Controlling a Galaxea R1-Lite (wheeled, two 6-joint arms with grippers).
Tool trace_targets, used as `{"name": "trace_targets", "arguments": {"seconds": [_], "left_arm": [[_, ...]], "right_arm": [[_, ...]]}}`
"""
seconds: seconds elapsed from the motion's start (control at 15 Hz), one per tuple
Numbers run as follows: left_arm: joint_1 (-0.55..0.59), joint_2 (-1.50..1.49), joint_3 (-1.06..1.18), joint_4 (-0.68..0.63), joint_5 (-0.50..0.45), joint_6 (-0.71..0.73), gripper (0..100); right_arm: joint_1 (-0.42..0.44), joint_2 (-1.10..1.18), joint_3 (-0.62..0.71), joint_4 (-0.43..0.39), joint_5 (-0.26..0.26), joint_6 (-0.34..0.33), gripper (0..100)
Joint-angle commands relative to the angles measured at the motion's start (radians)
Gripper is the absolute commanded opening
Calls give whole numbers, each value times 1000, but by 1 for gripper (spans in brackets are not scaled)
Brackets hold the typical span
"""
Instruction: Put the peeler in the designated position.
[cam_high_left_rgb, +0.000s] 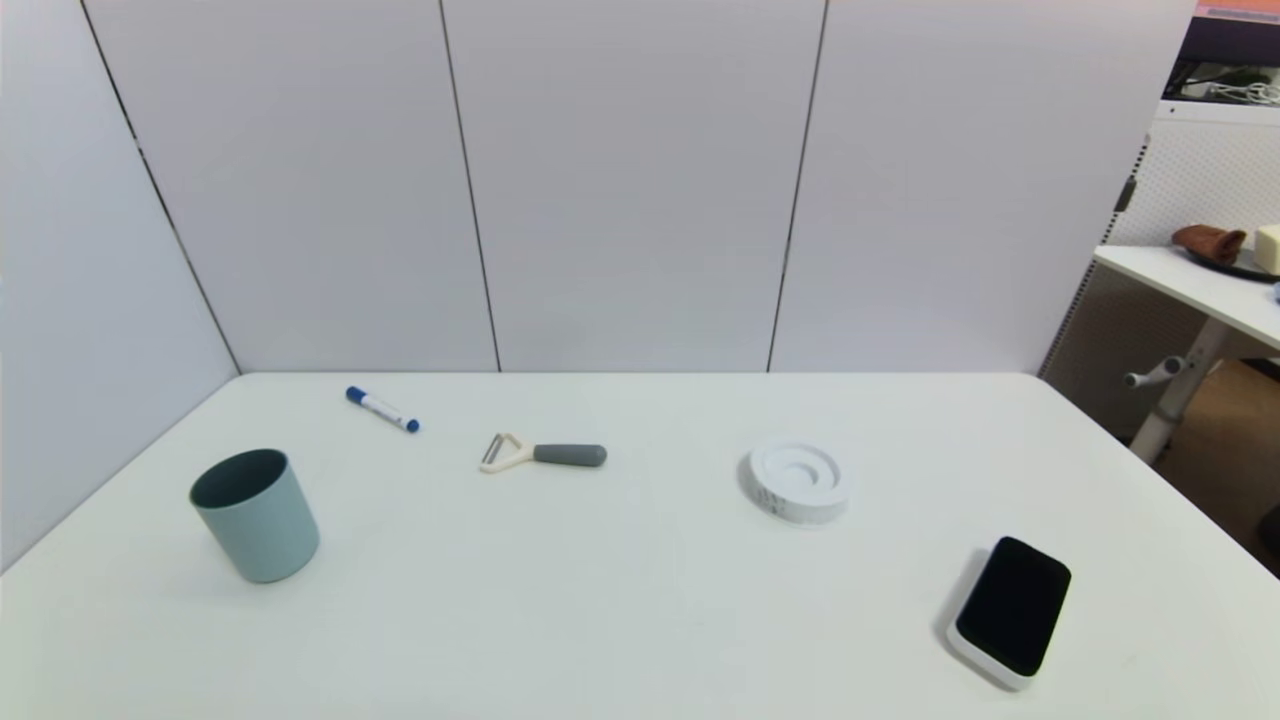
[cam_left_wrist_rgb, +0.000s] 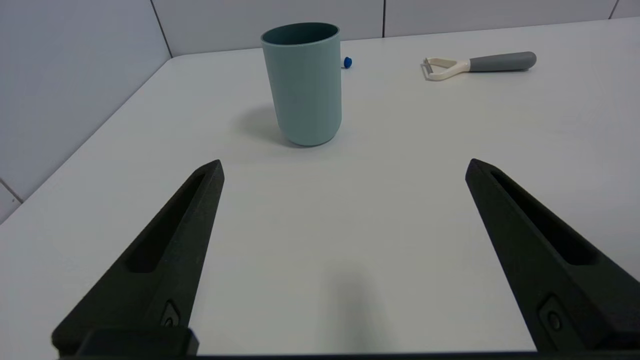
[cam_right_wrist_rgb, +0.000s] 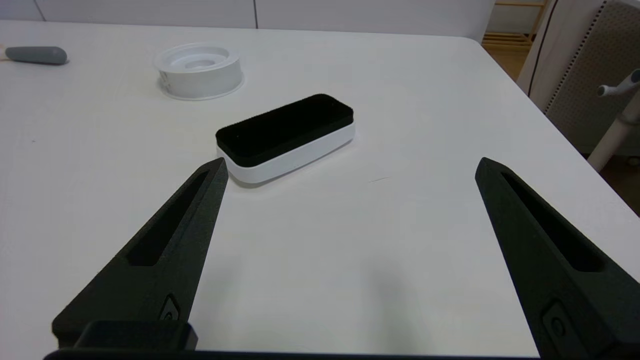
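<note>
Left pincer (cam_left_wrist_rgb: 343, 167), fingers spread apart and empty, hangs low near the tabletop's (cam_high_left_rgb: 640, 620) front-left edge; it should clear the teal cup (cam_left_wrist_rgb: 303, 82) and close across the peeler's (cam_high_left_rgb: 543, 454) grey handle, mid-tabletop toward the back edge. Right pincer (cam_right_wrist_rgb: 350, 167), likewise apart, waits by the black-topped eraser (cam_right_wrist_rgb: 286, 135).

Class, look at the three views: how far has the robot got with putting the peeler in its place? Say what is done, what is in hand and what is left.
Done: nothing visible. The peeler lies flat on the table between the marker and the white disc, untouched. In hand: nothing; the left hand and right hand are open and empty, out of the head view. Left: reach, grasp, carry, set down.
</note>
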Motion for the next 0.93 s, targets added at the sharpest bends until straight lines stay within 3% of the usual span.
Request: {"name": "trace_targets", "arguments": {"seconds": [0.07,0.73,0.93], "left_arm": [[0,0,0,0,0,0,100],[0,1,0,0,0,-1,100],[0,17,0,3,18,-76,100]], "right_arm": [[0,0,0,1,0,3,100],[0,0,0,0,0,3,100],[0,0,0,0,0,3,100]]}}
